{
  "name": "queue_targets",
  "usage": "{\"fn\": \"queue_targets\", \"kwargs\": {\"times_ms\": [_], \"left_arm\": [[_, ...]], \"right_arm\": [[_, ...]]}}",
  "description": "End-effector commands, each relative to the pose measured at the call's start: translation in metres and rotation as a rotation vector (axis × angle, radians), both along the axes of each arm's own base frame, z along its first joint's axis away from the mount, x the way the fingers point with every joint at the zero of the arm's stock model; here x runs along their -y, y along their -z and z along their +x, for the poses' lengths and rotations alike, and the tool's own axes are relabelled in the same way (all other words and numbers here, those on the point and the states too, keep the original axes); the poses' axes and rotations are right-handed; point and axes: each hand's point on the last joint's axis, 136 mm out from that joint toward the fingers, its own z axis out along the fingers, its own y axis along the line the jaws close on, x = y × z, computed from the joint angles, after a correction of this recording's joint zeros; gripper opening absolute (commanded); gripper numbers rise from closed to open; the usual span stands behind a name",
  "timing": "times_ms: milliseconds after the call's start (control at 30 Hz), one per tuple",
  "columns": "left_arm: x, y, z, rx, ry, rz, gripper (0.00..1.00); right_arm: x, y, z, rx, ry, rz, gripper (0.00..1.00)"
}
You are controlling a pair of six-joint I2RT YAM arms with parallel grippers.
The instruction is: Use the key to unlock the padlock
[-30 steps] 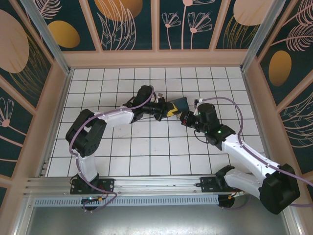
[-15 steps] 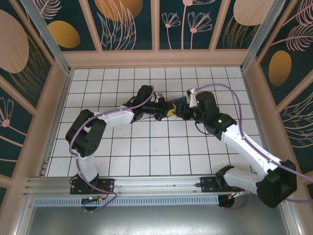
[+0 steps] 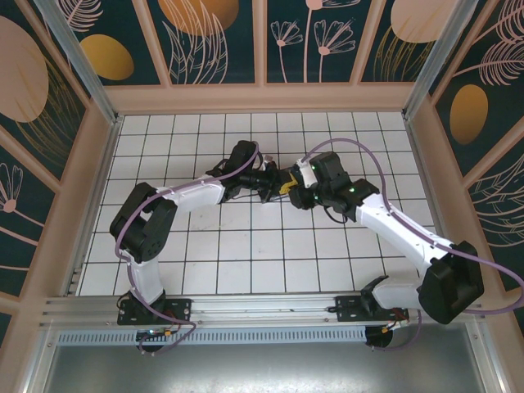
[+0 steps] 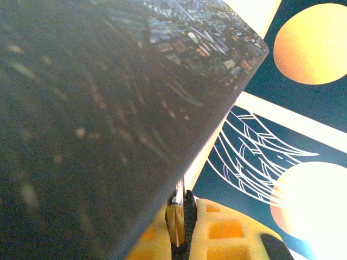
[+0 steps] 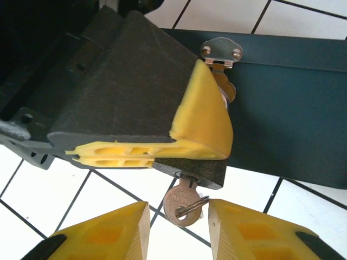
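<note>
- Top external: two arms meet over the white tiled table (image 3: 246, 262). The left gripper (image 3: 274, 184) and the right gripper (image 3: 298, 193) sit tip to tip, just beside each other.
- Left wrist: two yellow finger pads lie at the lower edge. One dark, blurred surface (image 4: 97, 119) is close to the lens, and what it is cannot be told.
- Right wrist: one padlock (image 5: 203, 173) is pinched between the left gripper's two yellow pads (image 5: 203, 116). It sits just beside one metal hasp (image 5: 221, 51) on one dark teal box (image 5: 293, 108).
- One key (image 5: 180, 203), on one ring (image 5: 196, 207), stands in the padlock's underside.
- The right gripper's two fingers (image 5: 108, 233) are spread, one on each side of the key and apart from it.
</note>
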Motion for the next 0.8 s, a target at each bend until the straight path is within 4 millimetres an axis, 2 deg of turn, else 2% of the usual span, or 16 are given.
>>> {"fn": "queue_targets", "kwargs": {"times_ms": [0,333,600,767], "left_arm": [[0.008,-0.014,0.004,0.031,0.025,-0.032,0.00],[0.010,-0.009,0.003,0.023,0.038,-0.022,0.00],[0.009,-0.008,0.004,0.014,0.038,-0.022,0.00],[0.009,-0.009,0.002,0.014,0.040,-0.023,0.00]], "right_arm": [[-0.001,-0.008,0.005,0.049,-0.006,-0.065,0.34],[0.003,-0.031,0.015,0.141,0.031,-0.157,0.41],[-0.003,-0.029,0.005,0.140,-0.053,-0.204,0.33],[-0.003,-0.025,-0.004,0.137,-0.103,-0.279,0.33]]}}
